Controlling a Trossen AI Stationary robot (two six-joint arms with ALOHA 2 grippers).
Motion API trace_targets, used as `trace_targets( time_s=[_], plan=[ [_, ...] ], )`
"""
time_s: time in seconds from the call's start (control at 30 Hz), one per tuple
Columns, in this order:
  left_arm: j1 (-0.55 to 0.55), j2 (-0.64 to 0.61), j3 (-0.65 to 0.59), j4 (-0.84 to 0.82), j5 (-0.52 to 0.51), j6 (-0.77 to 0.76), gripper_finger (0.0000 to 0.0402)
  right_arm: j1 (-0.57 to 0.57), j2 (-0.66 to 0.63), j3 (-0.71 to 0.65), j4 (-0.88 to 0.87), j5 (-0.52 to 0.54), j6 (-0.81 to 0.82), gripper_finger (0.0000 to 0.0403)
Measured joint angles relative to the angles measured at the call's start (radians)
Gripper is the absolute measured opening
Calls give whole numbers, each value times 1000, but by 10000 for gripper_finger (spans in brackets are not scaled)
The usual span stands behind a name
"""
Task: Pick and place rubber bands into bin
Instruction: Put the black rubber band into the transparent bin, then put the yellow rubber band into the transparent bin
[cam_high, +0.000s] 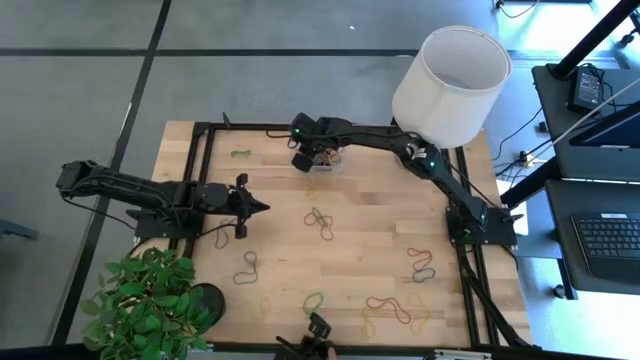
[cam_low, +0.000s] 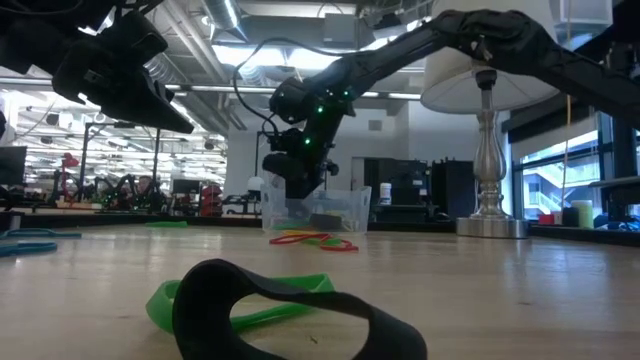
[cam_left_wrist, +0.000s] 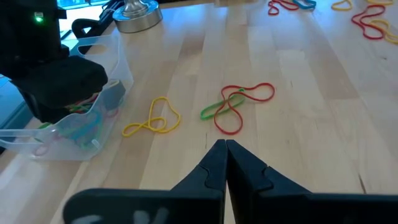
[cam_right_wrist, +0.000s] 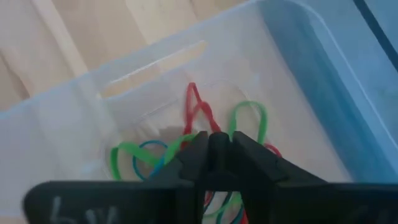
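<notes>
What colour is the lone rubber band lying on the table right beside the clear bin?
Yellow rubber band, clearest in the left wrist view.

Clear bin (cam_right_wrist: 298, 81), rubber bands (cam_right_wrist: 205, 118) inside.

From above, the right tool (cam_high: 307, 152) covers part of the bin (cam_high: 332, 160), so some of what lies inside is hidden there. In the right wrist view, the dark fingers (cam_right_wrist: 211, 155) hide part of the rubber bands (cam_right_wrist: 199, 118) in the bin, and the bin's walls run off the edges. From above, the plant (cam_high: 145, 305) is cut off at the bottom edge.
</notes>
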Motion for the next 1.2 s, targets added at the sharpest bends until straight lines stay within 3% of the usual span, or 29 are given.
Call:
trace_targets(
  time_s=[0.23, 0.47, 0.67, 0.93, 1.03, 1.2],
  plan=[
    [0, 0, 0, 1, 0, -7, 1, 0, -4, 0, -26, -1, -8, 127],
    [0, 0, 0, 1, -12, -9, 1, 0, -70, 0, -117, -3, -18, 134],
    [0, 3, 1, -1, -60, -9, 3, 23, -170, -4, -216, 2, 0, 106],
    [0, 3, 1, -3, -55, -34, 2, 125, -285, -5, -288, -3, -5, 15],
    [0, 3, 1, -3, -55, -34, 3, 168, -328, -11, -313, 1, 0, 8],
    [0, 3, 1, -6, -54, -38, 1, 255, -453, -203, -237, -4, 40, 9]
  ],
)
